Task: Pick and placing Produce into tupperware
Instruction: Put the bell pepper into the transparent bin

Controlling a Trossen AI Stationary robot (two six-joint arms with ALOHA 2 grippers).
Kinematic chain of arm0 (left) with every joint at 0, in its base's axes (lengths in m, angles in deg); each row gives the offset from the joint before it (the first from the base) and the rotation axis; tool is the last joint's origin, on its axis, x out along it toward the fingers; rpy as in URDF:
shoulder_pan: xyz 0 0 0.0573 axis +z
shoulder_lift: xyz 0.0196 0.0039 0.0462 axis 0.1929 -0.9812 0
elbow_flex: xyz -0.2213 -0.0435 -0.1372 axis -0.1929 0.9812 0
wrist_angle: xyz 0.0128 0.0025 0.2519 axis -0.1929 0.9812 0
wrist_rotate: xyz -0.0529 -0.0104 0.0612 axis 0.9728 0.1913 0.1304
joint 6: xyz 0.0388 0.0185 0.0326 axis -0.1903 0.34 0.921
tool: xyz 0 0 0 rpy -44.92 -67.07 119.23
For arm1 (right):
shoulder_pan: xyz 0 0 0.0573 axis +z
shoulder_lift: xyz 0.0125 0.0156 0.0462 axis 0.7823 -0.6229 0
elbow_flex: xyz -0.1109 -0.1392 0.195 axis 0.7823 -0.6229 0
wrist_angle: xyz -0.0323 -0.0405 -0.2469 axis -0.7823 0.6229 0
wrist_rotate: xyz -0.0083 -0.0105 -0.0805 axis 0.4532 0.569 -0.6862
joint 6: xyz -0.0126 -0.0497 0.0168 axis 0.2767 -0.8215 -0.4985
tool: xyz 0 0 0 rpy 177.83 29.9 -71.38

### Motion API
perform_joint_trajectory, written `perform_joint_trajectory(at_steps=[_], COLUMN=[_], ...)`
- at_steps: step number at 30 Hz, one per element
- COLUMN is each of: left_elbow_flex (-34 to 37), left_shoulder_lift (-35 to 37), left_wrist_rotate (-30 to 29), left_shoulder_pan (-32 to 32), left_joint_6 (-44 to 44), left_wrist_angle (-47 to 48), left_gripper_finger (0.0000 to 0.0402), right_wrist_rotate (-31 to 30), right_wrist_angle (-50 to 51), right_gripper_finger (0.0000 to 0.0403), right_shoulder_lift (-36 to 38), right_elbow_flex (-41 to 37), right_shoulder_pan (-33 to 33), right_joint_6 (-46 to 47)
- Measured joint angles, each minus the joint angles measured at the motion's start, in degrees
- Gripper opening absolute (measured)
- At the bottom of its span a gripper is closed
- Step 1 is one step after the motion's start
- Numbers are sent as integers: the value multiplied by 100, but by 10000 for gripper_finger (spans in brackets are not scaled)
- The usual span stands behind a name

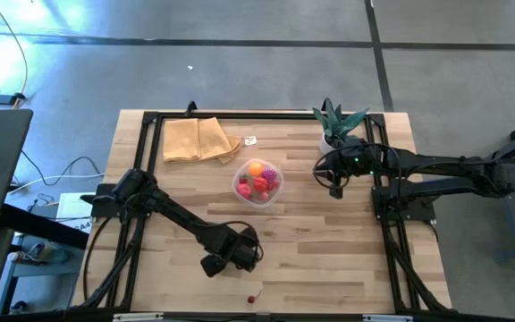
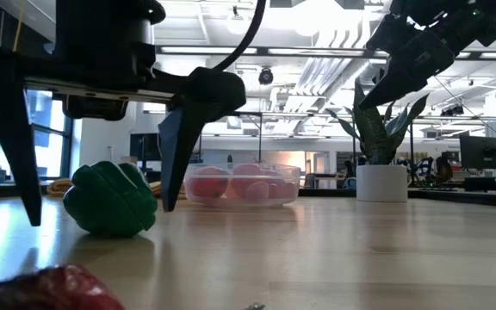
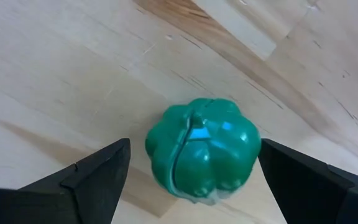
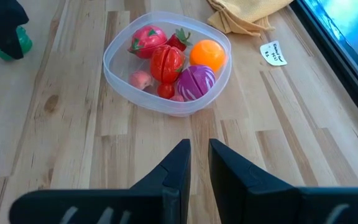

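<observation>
A green toy pepper (image 3: 202, 152) rests on its underside on the wooden table (image 1: 329, 259), near the front edge. My left gripper (image 3: 194, 149) points down over it, open, one finger on each side of the pepper (image 2: 110, 200) with a gap on both sides. The round clear tupperware (image 4: 114, 46) at the table's middle holds red, orange and purple produce pieces. A tiny red cherry (image 1: 253, 298) lies at the near edge. My right gripper (image 4: 199, 158) hangs shut above the table to the right of the tupperware (image 1: 237, 188), with nothing in it.
A folded yellow cloth (image 1: 199, 139) lies at the far left, with a small paper tag (image 4: 272, 53) beside it. A spiky green plant in a white pot (image 1: 336, 125) stands at the far right. Black frame rails (image 1: 141, 179) run along the table's edges.
</observation>
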Motion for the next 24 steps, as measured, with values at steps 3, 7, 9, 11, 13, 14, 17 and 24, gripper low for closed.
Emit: perform_joint_trajectory(at_steps=[3, 7, 9, 11, 13, 14, 17, 24], left_elbow_flex=[0, 0, 0, 0, 0, 0, 0, 0], left_shoulder_lift=[0, -13, -21, -22, -22, -22, -22, -22], left_wrist_rotate=[0, 0, -4, -42, -52, -59, -90, -111], left_shoulder_pan=[0, 0, 0, 0, 4, 7, 47, 44], left_joint_6=[-28, -111, -111, -110, -111, -109, -47, 325], left_wrist_angle=[37, 33, 37, 37, 38, 43, 81, 123], left_gripper_finger=[339, 339, 339, 339, 339, 339, 338, 285], right_wrist_rotate=[0, 0, 0, 0, 0, 0, 0, 0], right_wrist_angle=[-1, 0, 2, 1, 0, 0, 0, 0], right_gripper_finger=[46, 46, 46, 46, 46, 46, 46, 46], right_shoulder_lift=[0, 0, 0, 0, 0, 0, 0, 0], right_elbow_flex=[0, 0, 0, 0, 0, 0, 0, 0], right_shoulder_pan=[0, 0, 1, 0, 0, 0, 0, 0], right_joint_6=[-1, 0, 0, 0, 0, -1, 0, -2])
